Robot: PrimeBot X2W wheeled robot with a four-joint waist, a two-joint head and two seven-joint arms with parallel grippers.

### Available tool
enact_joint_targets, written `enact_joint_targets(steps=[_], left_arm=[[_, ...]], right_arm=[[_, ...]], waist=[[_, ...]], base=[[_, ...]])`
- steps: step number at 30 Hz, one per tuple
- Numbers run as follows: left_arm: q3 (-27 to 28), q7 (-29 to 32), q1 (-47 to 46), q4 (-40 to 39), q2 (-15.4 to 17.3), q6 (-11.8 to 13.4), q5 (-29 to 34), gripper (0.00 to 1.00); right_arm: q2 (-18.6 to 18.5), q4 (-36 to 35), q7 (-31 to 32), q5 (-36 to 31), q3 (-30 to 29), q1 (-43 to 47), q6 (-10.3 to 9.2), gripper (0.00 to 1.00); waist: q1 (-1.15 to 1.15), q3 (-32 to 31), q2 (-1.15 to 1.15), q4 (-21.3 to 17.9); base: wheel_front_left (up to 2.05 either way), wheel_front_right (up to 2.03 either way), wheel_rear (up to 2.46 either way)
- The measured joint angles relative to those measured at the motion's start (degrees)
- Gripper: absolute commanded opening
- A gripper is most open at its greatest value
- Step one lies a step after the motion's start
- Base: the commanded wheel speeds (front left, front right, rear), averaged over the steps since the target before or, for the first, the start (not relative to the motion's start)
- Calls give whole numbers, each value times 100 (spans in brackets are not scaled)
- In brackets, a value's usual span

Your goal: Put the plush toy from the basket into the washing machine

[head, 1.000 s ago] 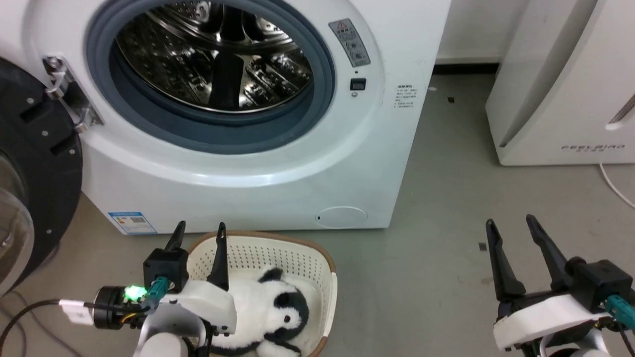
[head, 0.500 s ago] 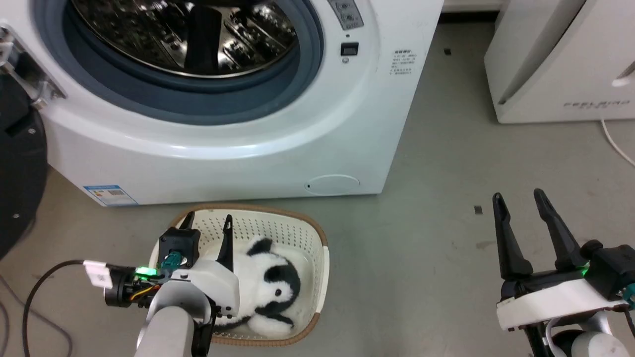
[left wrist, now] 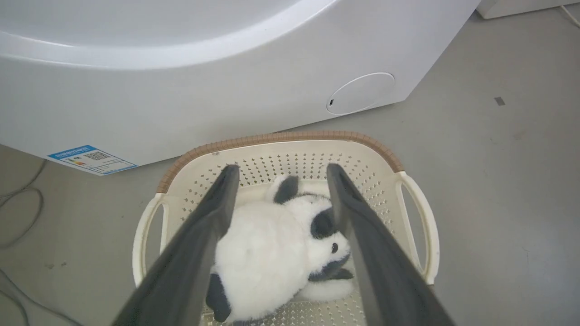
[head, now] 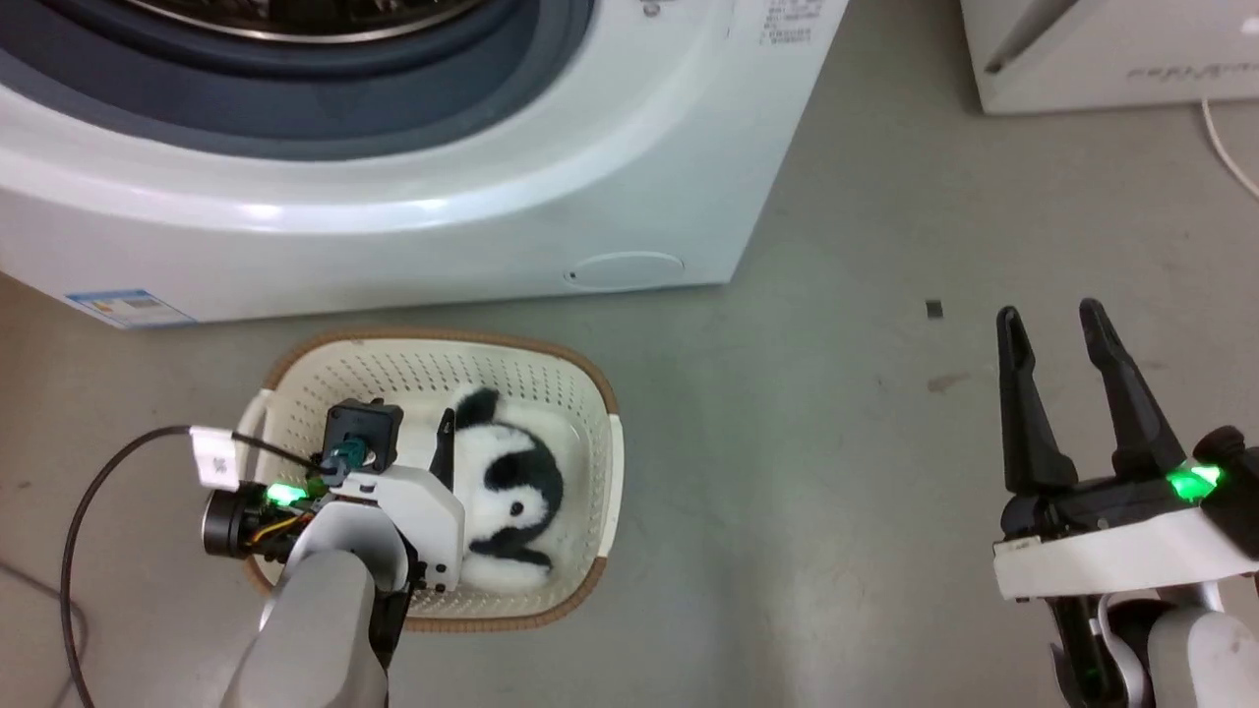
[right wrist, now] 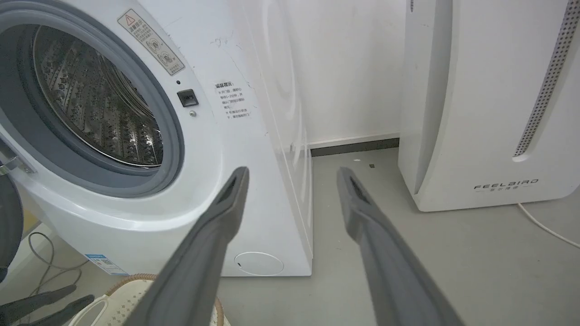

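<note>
The plush toy (head: 507,487) (left wrist: 272,244) lies on its side inside the basket (head: 590,383) (left wrist: 281,136), which stands on the floor right before the washing machine (head: 393,236) (left wrist: 181,90) (right wrist: 217,136). My left gripper (head: 408,418) (left wrist: 282,168) is open and hangs over the basket, one finger on either side of the toy without closing on it. My right gripper (head: 1048,313) (right wrist: 293,171) is open and holds nothing, off to the right above bare floor. The steel drum (right wrist: 90,104) stands open.
The white FEELBIRD appliance (right wrist: 489,113) (head: 1111,59) stands at the right with a white cord (head: 1229,147) on the floor. The dark door (right wrist: 9,217) hangs open at the washer's left. A black cable (head: 89,511) trails from my left wrist.
The head camera has tilted downward, so the washer has slid up the picture. My left gripper has lowered over the basket and now straddles the toy. The right gripper stays open.
</note>
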Motion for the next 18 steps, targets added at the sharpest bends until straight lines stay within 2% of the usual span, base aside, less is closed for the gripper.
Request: enact_joint_targets(steps=[18], left_arm=[[-307, 898, -1004, 1058, 567, -86, -1, 100]], right_arm=[[0, -345, -220, 501, 102, -396, 0, 100]], waist=[[0, 1311, 0, -396]], base=[[0, 0, 0]])
